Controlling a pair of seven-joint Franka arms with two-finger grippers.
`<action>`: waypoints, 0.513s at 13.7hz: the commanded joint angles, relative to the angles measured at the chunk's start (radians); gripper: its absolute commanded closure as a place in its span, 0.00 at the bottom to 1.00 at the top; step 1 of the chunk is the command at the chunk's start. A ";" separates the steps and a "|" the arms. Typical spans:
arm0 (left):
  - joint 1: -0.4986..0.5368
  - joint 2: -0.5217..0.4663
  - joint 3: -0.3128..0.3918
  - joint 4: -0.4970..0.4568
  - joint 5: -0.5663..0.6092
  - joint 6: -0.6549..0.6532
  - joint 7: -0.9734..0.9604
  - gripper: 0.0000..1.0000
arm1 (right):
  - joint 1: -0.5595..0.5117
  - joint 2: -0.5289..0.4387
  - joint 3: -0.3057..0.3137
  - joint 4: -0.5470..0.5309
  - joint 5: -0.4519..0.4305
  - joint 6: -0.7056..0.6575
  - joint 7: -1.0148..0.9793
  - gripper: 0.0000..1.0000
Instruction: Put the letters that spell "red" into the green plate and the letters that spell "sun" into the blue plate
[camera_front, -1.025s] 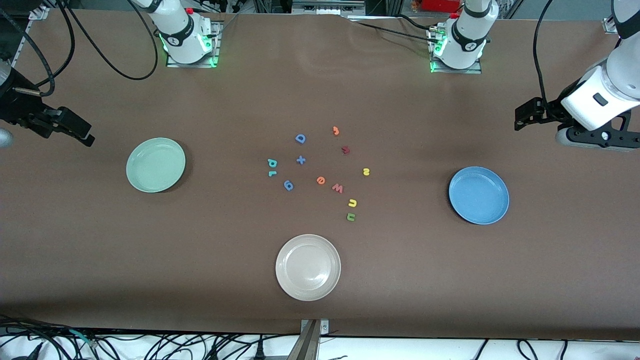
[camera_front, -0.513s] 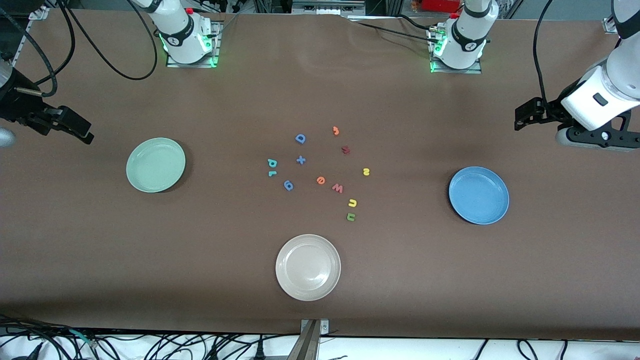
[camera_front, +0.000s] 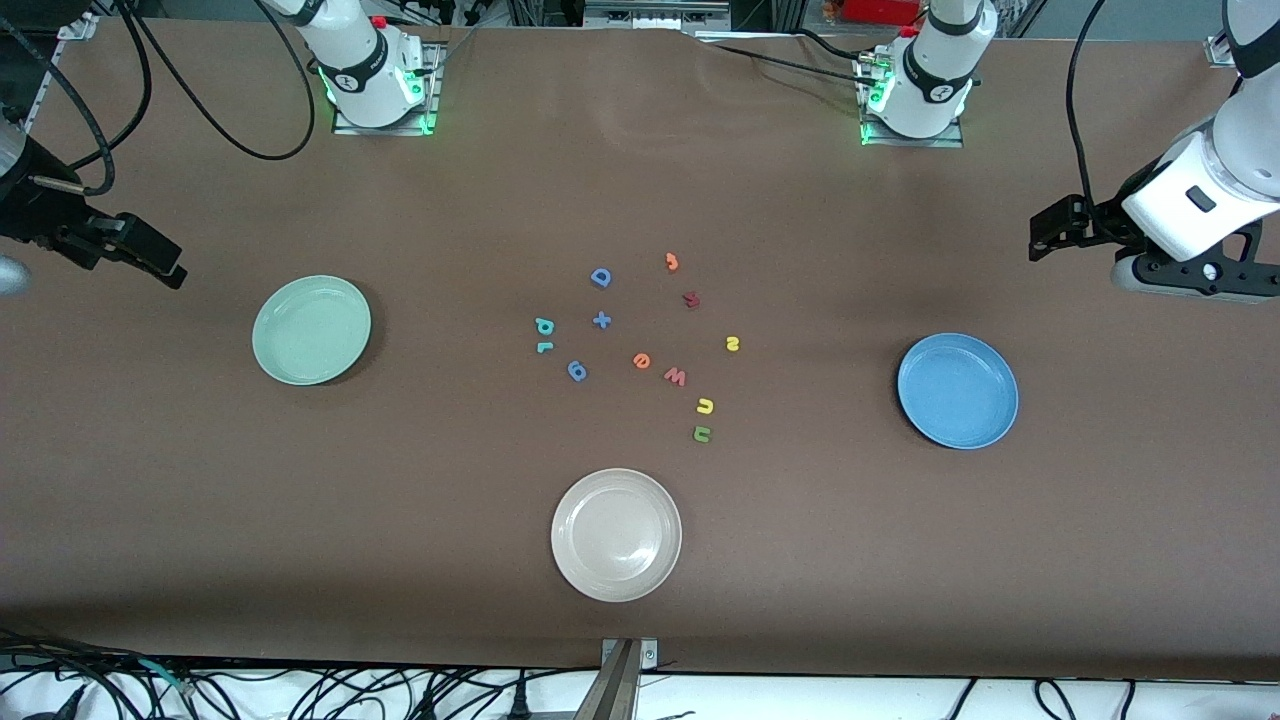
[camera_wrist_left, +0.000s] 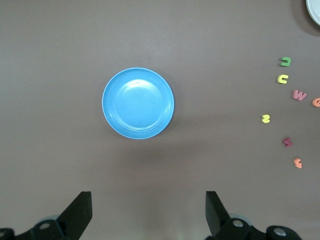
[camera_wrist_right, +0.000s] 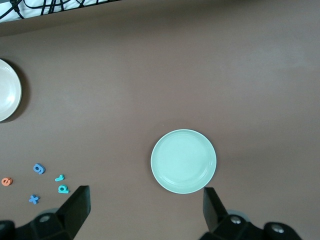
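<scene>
- The letters that spell "red" lie loose on the surface in the middle cluster, none yet in a plate: the teal "d" (camera_front: 544, 325) and teal "r" (camera_front: 543, 347) sit close together on the cluster's edge toward the right arm's end, and the orange "e" (camera_front: 642, 361) lies deeper in, just beside the red "w" (camera_front: 676, 376).
- The letters that spell "sun" lie on the cluster's edge toward the left arm's end: the yellow "s" (camera_front: 732, 343), the yellow arch (camera_front: 705, 406) and the green arch (camera_front: 702, 434), the last nearest the front camera.
- The green plate (camera_front: 311, 330) is empty at the right arm's end; the blue plate (camera_front: 957, 390) is empty at the left arm's end.
- The right gripper (camera_wrist_right: 144, 210) hangs over the surface near the green plate, fingers wide and empty; the teal pair is the nearest pick for it, well apart from it toward the middle.
- The left gripper (camera_wrist_left: 148, 212) hangs near the blue plate, fingers wide and empty, nearer to the "sun" letters.
- Count: three plates, including a cream plate (camera_front: 616, 534); twelve letters, six wanted.
</scene>
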 joint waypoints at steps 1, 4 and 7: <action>-0.002 0.011 -0.005 0.028 0.019 -0.019 -0.007 0.00 | 0.003 -0.011 0.005 -0.004 -0.027 -0.015 0.017 0.00; -0.002 0.011 -0.005 0.028 0.019 -0.019 -0.008 0.00 | 0.003 -0.018 0.007 -0.008 -0.031 -0.018 0.017 0.00; -0.002 0.011 -0.005 0.028 0.019 -0.019 -0.007 0.00 | 0.003 -0.021 0.019 -0.019 -0.031 -0.016 0.020 0.00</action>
